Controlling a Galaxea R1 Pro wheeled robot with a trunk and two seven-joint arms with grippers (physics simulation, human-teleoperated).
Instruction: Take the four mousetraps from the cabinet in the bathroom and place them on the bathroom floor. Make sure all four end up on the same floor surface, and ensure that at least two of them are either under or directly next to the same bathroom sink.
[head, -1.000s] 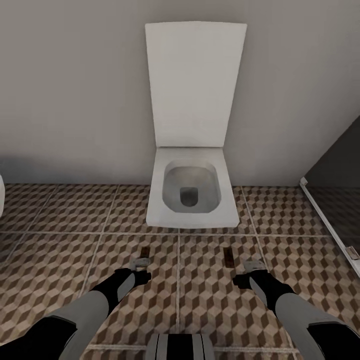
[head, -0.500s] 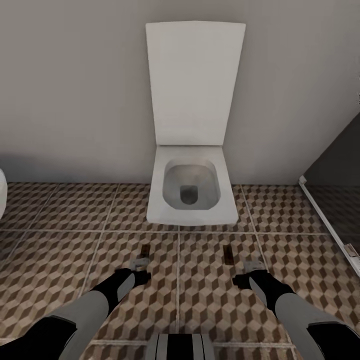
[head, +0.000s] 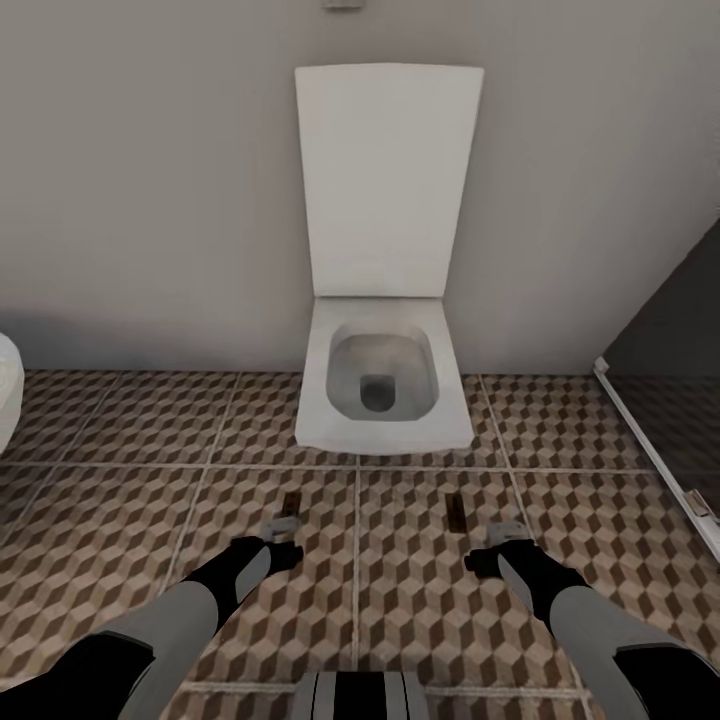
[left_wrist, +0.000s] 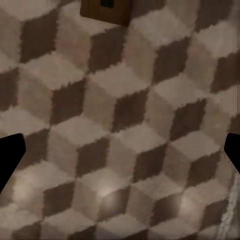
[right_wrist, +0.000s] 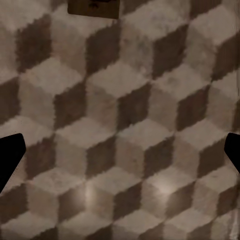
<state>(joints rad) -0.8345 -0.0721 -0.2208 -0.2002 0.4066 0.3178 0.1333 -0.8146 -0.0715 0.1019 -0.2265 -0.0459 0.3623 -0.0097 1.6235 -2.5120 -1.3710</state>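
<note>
Two mousetraps lie flat on the cube-patterned bathroom floor (head: 120, 500) in front of a toilet. One mousetrap (head: 291, 505) lies just ahead of my left gripper (head: 283, 528). The other mousetrap (head: 457, 512) lies ahead and inward of my right gripper (head: 508, 530). Both grippers hang low over the tiles, open and holding nothing. In the left wrist view a mousetrap (left_wrist: 106, 10) sits beyond the wide-spread gripper (left_wrist: 120, 155). In the right wrist view a mousetrap (right_wrist: 94, 6) lies beyond the open gripper (right_wrist: 120, 155). The cabinet is out of view, and the bathroom sink is only partly in view.
A white toilet (head: 385, 385) with its lid up stands against the grey wall straight ahead. A dark glass shower screen (head: 670, 390) with a white frame runs along the right. The white rounded sink (head: 8, 400) pokes in at the left edge.
The whole head view has shifted down a little, so the camera moved. Both arms and the two mousetraps stay where they were.
</note>
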